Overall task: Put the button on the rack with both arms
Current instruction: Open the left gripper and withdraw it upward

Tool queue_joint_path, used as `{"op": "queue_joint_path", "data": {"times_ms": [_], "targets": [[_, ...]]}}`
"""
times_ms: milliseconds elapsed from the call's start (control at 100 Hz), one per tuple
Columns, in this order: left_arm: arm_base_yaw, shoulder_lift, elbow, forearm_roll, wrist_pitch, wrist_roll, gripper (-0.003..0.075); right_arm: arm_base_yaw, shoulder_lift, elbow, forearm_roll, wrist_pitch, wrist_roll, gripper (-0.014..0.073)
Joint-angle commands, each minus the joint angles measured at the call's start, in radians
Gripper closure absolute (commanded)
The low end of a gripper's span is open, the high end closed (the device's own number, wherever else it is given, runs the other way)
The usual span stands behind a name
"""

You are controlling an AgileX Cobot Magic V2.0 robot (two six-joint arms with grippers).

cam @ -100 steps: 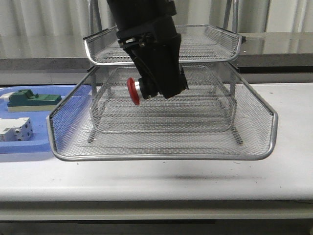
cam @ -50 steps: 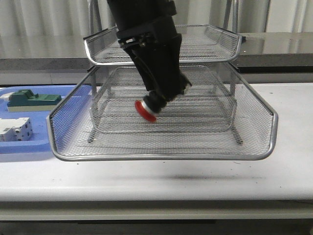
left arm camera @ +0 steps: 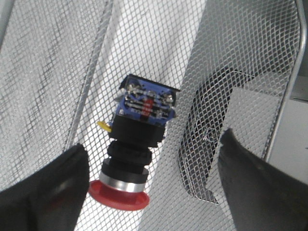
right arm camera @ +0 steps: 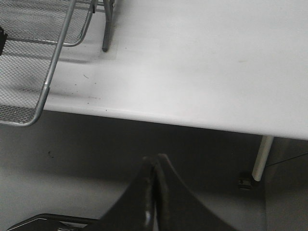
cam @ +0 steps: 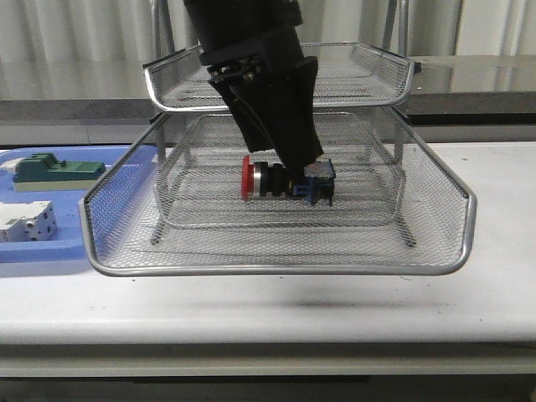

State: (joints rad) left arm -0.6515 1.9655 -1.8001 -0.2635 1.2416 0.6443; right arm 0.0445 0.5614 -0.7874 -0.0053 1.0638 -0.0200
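On the far left of the front view a flat blue tray (cam: 33,251) lies on the white table (cam: 268,310), carrying a green-and-beige block (cam: 52,171) and, nearer the camera, a white breaker-like block (cam: 25,222). Just to its right stands the silver wire-mesh rack (cam: 276,251), its pulled-out middle tray reaching toward the camera. The button (cam: 285,180) lies on its side on that tray's mesh floor — red cap to the left, blue rear end to the right. The black left arm (cam: 260,75) comes down from above, its gripper (cam: 297,163) directly over the button. In the left wrist view the left gripper (left arm camera: 151,187) is spread wide, a dark finger (left arm camera: 45,192) on each side of the button (left arm camera: 137,154) and neither touching it — released. Off the table's right edge, the right gripper (right arm camera: 155,192) hangs above the tabletop's height with its fingers pressed together, holding nothing
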Motion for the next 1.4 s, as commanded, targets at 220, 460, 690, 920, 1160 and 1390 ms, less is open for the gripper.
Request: {"op": "queue_joint_path", "data": {"times_ms": [220,460,690,920,1160,1390], "targets": [[0.059,-0.146,-0.038,-0.027,0.039,-0.136,0.0185,-0.005,0.001,-0.033,-0.011,-0.054,-0.002,0.0664],[0.169,-0.275,-0.003,-0.006,0.039,-0.206,0.0185,-0.005,0.001,-0.033,-0.011,-0.054,-0.002,0.0664],[0.304,-0.45,0.163,0.013,0.009,-0.222,0.0185,-0.005,0.001,-0.033,-0.011,-0.054,-0.002,0.0664],[0.463,-0.681,0.423,0.013,-0.17,-0.23,0.0185,-0.005,0.001,-0.033,-0.011,-0.054,-0.002,0.0664],[0.58,-0.947,0.724,0.009,-0.413,-0.235,0.0185,-0.005,0.001,-0.033,-0.011,-0.054,-0.002,0.0664],[0.594,-1.212,0.985,-0.041,-0.664,-0.238,0.0185,-0.005,0.001,-0.033,-0.011,-0.054,-0.002,0.0664]]}}
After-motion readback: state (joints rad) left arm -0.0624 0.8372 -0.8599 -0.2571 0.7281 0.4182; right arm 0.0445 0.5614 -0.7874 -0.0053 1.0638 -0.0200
